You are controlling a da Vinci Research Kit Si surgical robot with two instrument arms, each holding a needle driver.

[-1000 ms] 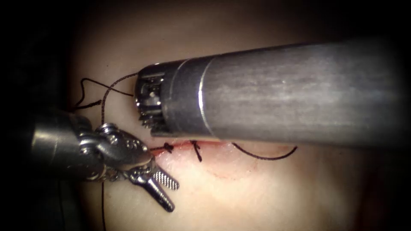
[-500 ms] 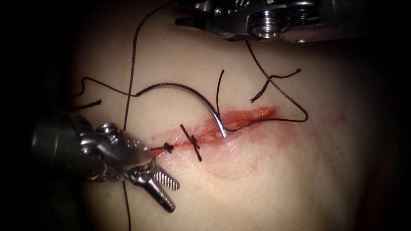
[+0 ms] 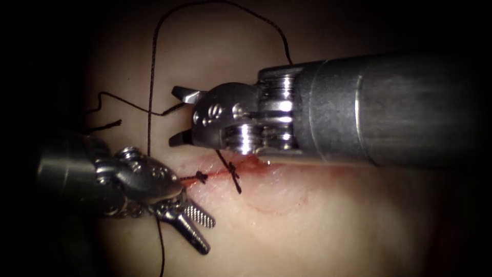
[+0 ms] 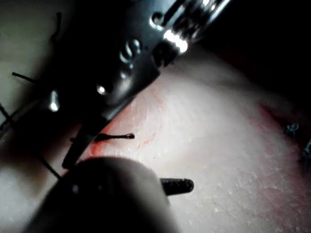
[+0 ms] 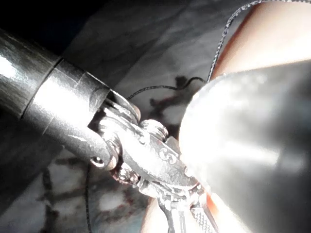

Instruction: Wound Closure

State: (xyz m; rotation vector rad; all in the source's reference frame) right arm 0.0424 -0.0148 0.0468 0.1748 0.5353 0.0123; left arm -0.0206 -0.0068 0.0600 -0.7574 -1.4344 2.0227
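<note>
1. On the tissue [image 3: 318, 225], the cut [image 3: 225, 172] carries two knotted stitches [image 3: 233, 172]; the needle sits somewhere I cannot place, perhaps hidden beneath the right tool's shaft.
2. Just above the cut, the right tool [image 3: 179, 117] has its fingers parted around nothing, near a strand of thread [image 3: 152, 82].
3. Left of the cut, the left tool [image 3: 197, 228] has its fingers apart, holding nothing.
4. Risk, as I judge it: the loose thread looping near both tools could snag on open fingers and strain the stitches.
</note>
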